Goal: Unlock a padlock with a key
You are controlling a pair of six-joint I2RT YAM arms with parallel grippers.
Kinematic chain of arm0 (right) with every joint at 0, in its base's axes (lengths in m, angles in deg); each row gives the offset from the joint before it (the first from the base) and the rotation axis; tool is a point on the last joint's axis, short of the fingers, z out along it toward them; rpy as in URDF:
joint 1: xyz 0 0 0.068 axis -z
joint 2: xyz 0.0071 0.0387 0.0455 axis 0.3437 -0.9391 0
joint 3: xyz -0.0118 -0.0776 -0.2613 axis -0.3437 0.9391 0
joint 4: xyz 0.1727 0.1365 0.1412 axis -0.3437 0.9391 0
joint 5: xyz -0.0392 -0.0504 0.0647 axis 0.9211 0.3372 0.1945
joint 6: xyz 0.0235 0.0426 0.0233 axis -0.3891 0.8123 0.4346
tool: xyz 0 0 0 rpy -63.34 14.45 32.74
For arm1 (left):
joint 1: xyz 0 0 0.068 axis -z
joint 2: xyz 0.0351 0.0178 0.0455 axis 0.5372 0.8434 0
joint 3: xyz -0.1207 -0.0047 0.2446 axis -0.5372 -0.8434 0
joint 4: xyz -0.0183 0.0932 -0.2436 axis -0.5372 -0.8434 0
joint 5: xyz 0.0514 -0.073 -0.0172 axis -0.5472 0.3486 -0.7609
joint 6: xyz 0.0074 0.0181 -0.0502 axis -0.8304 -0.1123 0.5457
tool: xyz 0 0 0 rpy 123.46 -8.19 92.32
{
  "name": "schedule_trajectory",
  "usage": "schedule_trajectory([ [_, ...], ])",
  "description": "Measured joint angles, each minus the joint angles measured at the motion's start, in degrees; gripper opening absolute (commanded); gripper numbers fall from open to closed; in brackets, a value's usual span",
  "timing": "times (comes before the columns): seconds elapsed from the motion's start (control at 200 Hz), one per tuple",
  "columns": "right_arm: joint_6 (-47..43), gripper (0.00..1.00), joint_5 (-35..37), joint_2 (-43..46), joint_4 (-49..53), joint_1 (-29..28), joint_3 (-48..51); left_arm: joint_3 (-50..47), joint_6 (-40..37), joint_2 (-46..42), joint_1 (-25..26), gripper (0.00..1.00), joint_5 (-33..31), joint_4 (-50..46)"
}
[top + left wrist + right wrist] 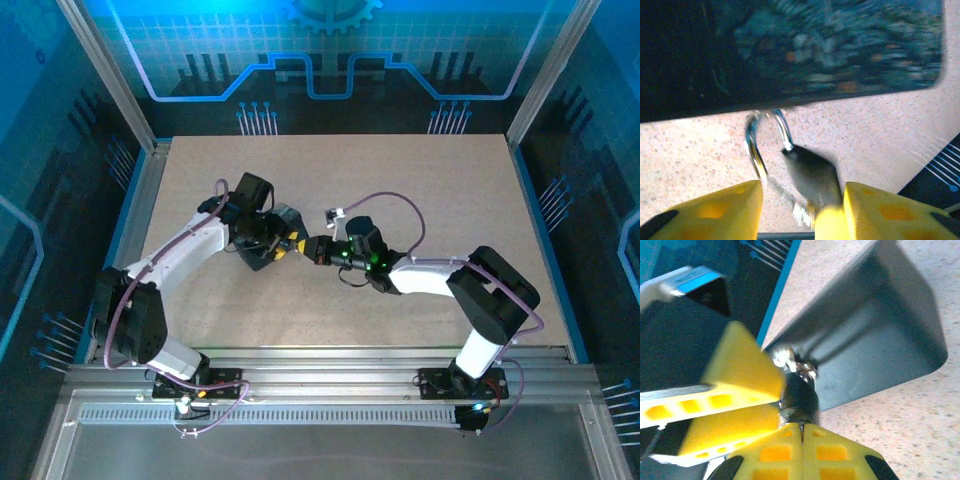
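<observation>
The padlock's dark body (812, 172) hangs blurred between my left gripper's (804, 186) yellow fingers, which stand apart. It lies close to the right-hand finger, with a gap to the other. Its thin metal shackle (756, 142) loops up toward the dark blue box (840, 45). My right gripper (801, 426) is shut, its tips right against the bottom of the padlock (800, 392). The key is almost wholly hidden between those pads and the lock. In the top view both grippers meet mid-table, left gripper (290, 240) and right gripper (322, 250).
The swirl-painted box (875, 340) lies on the speckled beige table (420, 190) just beyond the padlock. My left gripper's fingers (740, 370) sit to the left of the lock in the right wrist view. Metal rails edge the table.
</observation>
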Motion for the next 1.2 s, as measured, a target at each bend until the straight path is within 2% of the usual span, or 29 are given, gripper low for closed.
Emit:
schedule_trajectory([
  [0.32,-1.5,0.0,0.7,-0.1,4.2,2.7,0.0,2.1,-2.8,-2.8,-0.9,0.54,-0.3,-2.2],
  [0.535,-3.0,0.02,0.1,-3.0,4.0,4.1,1.3,5.3,-12.6,-1.9,-2.1,0.54,-6.8,-4.6],
  [0.75,-4.2,0.19,-0.7,-6.3,4.3,4.5,3.8,6.3,-21.6,3.4,-2.7,0.54,-14.1,-4.6],
  [0.935,-7.2,0.29,-1.1,-6.3,4.9,4.7,4.4,7.0,-27.5,6.3,-6.6,0.55,-17.0,-4.8],
  [1.081,-13.5,0.4,-3.4,-6.4,7.3,4.9,3.5,9.5,-32.3,7.5,-9.7,0.58,-18.5,-5.0],
  [1.201,-20.8,0.46,-5.7,-7.6,11.3,4.9,-1.5,9.5,-35.3,7.9,-11.1,0.58,-18.6,-5.0],
])
